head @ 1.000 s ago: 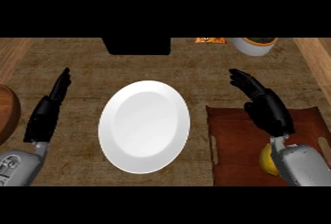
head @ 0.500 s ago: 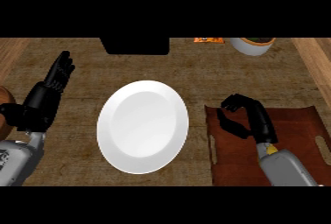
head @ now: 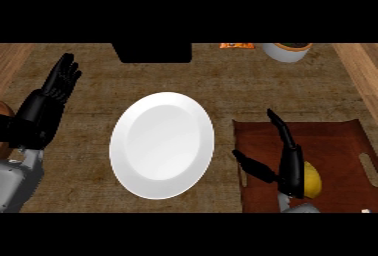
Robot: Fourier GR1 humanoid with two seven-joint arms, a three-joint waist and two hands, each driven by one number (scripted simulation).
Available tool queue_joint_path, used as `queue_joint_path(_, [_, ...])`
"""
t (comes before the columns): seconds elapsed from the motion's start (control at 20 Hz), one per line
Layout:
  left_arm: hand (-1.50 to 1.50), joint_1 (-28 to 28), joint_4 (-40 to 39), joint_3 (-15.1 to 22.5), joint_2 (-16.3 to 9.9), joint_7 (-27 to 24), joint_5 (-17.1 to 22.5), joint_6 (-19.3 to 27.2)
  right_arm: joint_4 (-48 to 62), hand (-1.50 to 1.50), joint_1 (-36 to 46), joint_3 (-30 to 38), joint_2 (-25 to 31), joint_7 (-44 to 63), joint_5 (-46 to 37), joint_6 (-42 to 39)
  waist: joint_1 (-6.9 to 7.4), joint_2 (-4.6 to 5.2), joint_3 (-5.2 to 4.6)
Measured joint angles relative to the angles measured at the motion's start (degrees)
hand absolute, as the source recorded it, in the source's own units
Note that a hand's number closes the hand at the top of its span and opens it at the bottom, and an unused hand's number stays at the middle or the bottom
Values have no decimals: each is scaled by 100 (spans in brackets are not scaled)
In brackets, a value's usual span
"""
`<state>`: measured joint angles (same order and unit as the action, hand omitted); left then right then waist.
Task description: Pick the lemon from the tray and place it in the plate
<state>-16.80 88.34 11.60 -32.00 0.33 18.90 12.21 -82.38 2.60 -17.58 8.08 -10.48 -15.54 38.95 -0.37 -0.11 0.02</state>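
My left hand (head: 46, 107) rests open at the left edge, fingers straight. The white plate (head: 162, 144) lies between my hands. My right hand (head: 289, 162) hovers over the brown tray (head: 332, 145), fingers extended, thumb spread, grasping nothing; the lemon (head: 312, 180) sits just right of its palm.

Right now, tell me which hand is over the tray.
The right hand: it hangs open above the brown tray, beside the lemon. The left hand stands to the left of the plate.
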Motion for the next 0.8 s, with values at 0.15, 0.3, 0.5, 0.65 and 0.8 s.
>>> queue_joint_path(0.15, [0, 64, 64, -38, 39, 42, -71, -46, -620, -150, -116, -25, 318, 669, -501, 39, -5, -7, -6])
queue_joint_path(0.3, [0, 157, 65, -129, 14, 20, -35, -116, -1087, -150, -224, -11, 816, 1654, -1057, -243, -33, -22, -21])
queue_joint_path(0.5, [0, 116, 34, -183, 20, 41, -39, -116, -1415, -150, -295, 6, 1487, 3044, -1553, -1093, -72, -27, -40])
queue_joint_path(0.65, [0, 121, 34, -163, 48, 44, -80, -102, -1632, -150, -261, -44, 1889, 4093, -1738, -1922, -53, -23, -46])
queue_joint_path(0.8, [0, 130, 56, -187, 40, 54, -57, -154, -1924, -150, -180, -181, 2163, 5101, -1722, -2843, -14, -21, -45])
